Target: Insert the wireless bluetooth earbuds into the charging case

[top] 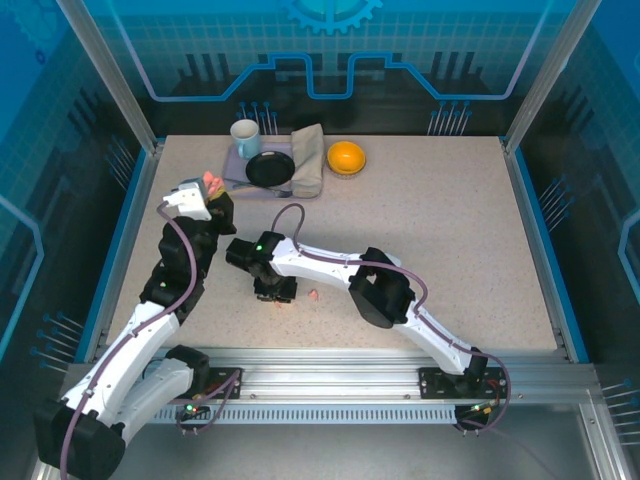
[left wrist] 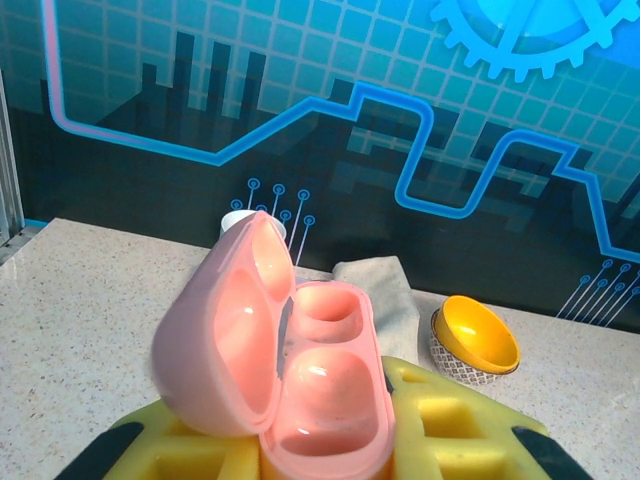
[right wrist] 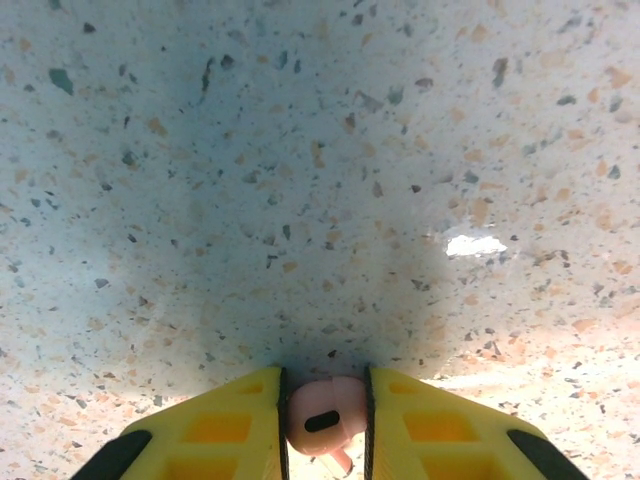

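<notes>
Though partly cropped, pink earbud (right wrist: 320,418) between right claw's open fingers; open case (left wrist: 300,400) clamped in left claw (left wrist: 320,432).

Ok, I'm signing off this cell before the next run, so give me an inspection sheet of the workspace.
Surface: speckled table, no spills seen.
Job's things: open pink case, wells look empty; pink earbud on the table.
Clutter: mug, black plate, cloth, orange bowl at far edge.
Grippers: left gripper shut on case; right gripper part open around earbud.
Cables: purple cables loop along both arms.
Surroundings: blue printed walls.
</notes>
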Robot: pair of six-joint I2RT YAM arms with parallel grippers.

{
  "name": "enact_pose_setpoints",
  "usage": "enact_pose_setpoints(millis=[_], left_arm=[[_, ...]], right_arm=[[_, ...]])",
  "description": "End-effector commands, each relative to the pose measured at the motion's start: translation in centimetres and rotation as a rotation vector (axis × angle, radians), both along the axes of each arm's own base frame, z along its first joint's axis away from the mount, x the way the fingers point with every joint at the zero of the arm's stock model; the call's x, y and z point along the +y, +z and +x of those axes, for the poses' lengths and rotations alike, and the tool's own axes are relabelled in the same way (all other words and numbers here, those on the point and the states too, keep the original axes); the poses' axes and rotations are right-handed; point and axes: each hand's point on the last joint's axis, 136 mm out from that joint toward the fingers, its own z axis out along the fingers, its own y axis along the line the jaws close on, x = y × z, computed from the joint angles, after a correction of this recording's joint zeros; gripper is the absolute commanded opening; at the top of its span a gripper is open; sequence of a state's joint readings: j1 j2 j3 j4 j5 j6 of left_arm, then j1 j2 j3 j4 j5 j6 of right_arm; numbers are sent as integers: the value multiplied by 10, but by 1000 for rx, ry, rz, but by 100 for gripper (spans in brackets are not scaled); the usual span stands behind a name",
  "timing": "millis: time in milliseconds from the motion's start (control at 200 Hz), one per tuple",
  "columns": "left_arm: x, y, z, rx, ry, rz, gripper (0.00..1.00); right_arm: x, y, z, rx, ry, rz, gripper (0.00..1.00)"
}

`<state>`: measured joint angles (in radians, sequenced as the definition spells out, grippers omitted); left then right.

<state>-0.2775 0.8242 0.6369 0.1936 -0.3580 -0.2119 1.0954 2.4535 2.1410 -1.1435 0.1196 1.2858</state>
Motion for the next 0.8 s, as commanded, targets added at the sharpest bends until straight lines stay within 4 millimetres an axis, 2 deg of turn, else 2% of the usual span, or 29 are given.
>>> enact_pose_setpoints(millis=[0,205,220,270,490,595,795], left_arm=[[0,14,-3,-28,-10,-27,0],[-2,14,-4,-18,-27,-21,0],[-2,14,-4,-18,-27,-20,0],[-3,15,-5,-19,-35,-18,0],[-16,11,-8,-12,-112,-11,0],[-28,10,-11,-18,-182,-10,0],[-66,10,-19,-62,-409,-6,0]], right_arm=[[-16,4,3,-52,15,-60,22],[-29,22,15,-112,3,-44,22],[-29,32,17,-126,-1,-25,22],[-34,39,21,-149,-6,-13,22],[-68,72,38,-248,-54,28,22],[-87,90,48,-299,-77,58,22],[-122,137,72,-421,-118,143,22]])
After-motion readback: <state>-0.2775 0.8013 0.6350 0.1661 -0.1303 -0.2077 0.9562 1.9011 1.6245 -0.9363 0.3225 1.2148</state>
